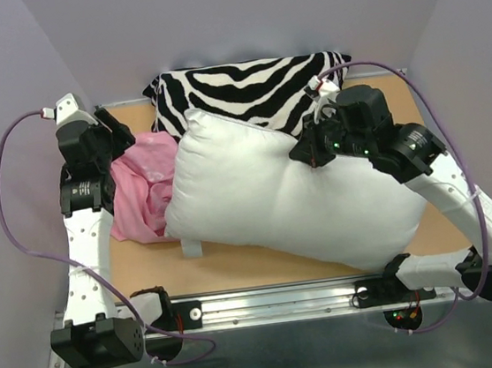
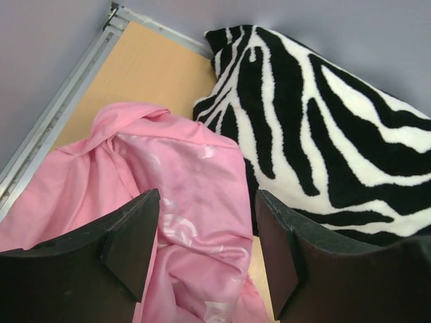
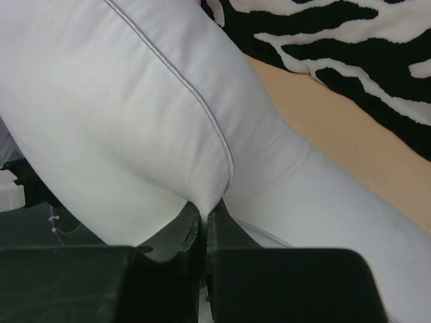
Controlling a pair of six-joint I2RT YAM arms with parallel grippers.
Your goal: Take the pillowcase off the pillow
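The pillow [image 1: 273,190], bare and white, lies slantwise across the middle of the wooden table [image 1: 238,269]. Its far edge leans on the zebra-striped pillow [image 1: 244,86], and its small tag [image 1: 191,246] hangs at the near left corner. The pillowcase [image 1: 145,195] sits in a crumpled pink heap at the left, touching the pillow's left end but wrapping none of it that I can see, so I judge the case to be off or nearly so. The left gripper [image 2: 205,229] hangs over that heap with its fingers [image 2: 128,242] spread wide and nothing between them. The right gripper [image 3: 204,222] has its jaws pressed together on a pinch of the pillow's cloth just below the piped seam [image 3: 202,114], at the far right part of the pillow. The pillowcase looks thin, limp and glossy, so it should weigh little and slide easily. A shallow nip on a flat patch would likely slip, so the better hold is deep across one of the raised folds, where several layers bunch together. The pillow looks light and plump and gives under pressure. Its body offers little to grip, but the piped edge is firmer and should hold, which suits the place where the right jaws sit. Dragging it against the zebra-striped pillow's plush could snag it or shift that pillow along with it.
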